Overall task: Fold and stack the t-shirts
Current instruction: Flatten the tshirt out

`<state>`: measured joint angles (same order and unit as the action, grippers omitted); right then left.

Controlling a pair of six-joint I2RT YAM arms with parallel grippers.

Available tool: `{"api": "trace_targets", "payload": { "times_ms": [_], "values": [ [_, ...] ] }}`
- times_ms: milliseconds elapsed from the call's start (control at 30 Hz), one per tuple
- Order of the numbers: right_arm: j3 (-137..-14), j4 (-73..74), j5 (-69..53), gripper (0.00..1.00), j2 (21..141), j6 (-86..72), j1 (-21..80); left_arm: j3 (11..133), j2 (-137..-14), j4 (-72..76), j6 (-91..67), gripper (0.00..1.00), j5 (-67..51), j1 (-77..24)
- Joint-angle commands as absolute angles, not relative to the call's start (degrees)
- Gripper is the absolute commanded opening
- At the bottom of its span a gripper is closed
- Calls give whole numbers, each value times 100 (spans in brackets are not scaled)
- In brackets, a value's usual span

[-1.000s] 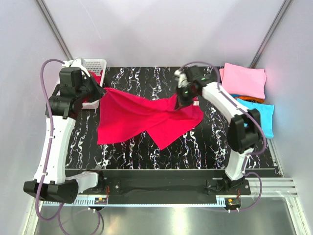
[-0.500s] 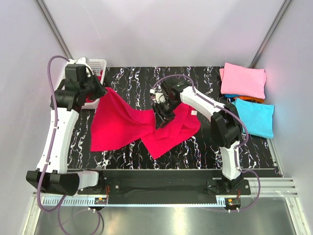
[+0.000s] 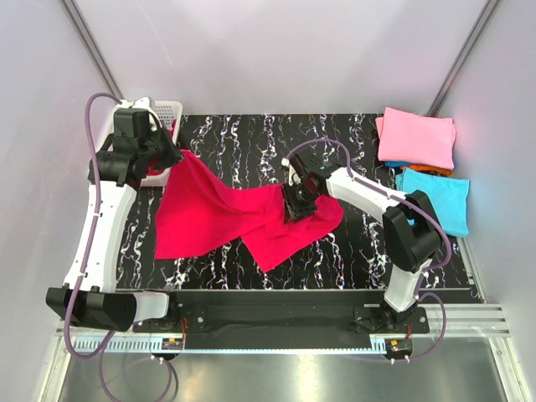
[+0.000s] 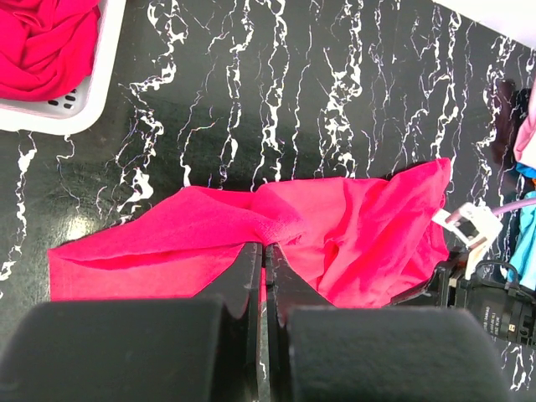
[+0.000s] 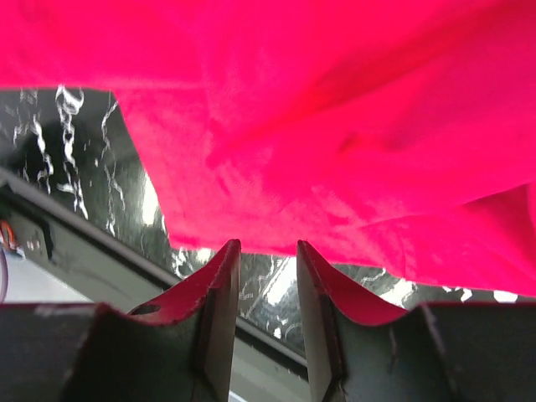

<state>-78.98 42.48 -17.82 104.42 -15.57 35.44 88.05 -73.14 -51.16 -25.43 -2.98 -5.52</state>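
A crimson-red t-shirt (image 3: 222,213) lies spread and creased on the black marbled table (image 3: 251,134). My left gripper (image 3: 173,156) is shut on its far-left edge and holds that corner lifted; in the left wrist view the jaws (image 4: 266,245) pinch a fold of the red cloth (image 4: 360,222). My right gripper (image 3: 294,208) is open, low over the shirt's right part, with the cloth (image 5: 335,126) just beyond its fingertips (image 5: 228,251) and nothing between them. A second red shirt (image 4: 42,38) lies bunched in the basket.
A white mesh basket (image 3: 165,106) stands at the back left, also seen in the left wrist view (image 4: 92,92). Folded pink (image 3: 417,136), orange (image 3: 431,171) and turquoise (image 3: 440,199) shirts are stacked at the back right.
My right gripper let go of the shirt's right end, swung left and then back a little; that end now lies on the table. My left gripper still holds its corner.
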Motion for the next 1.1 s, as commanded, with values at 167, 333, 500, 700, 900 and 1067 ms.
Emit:
{"api": "trace_targets", "payload": {
  "times_ms": [167,333,500,700,900,1067],
  "values": [
    [-7401,3569,-1310,40,10213,-2144,3524,8877,-7357,-4922,-2373,0,-308,-562],
    [-7119,3445,-1047,41,10204,-2505,3516,8807,-7321,-4931,-2329,0,-308,-554],
    [-7066,3489,-713,41,10195,-2706,3507,8772,-7304,-4931,-2285,0,-334,-562],
    [-7005,3647,-659,41,10301,-2839,3480,8754,-7277,-4939,-2259,0,-299,-554],
    [-6944,3691,-799,40,10415,-2927,3480,8728,-7269,-4939,-2250,0,-299,-554],
    [-6943,3692,-879,38,10538,-2918,3480,8710,-7286,-4940,-2250,0,-299,-554]
  ]
}}
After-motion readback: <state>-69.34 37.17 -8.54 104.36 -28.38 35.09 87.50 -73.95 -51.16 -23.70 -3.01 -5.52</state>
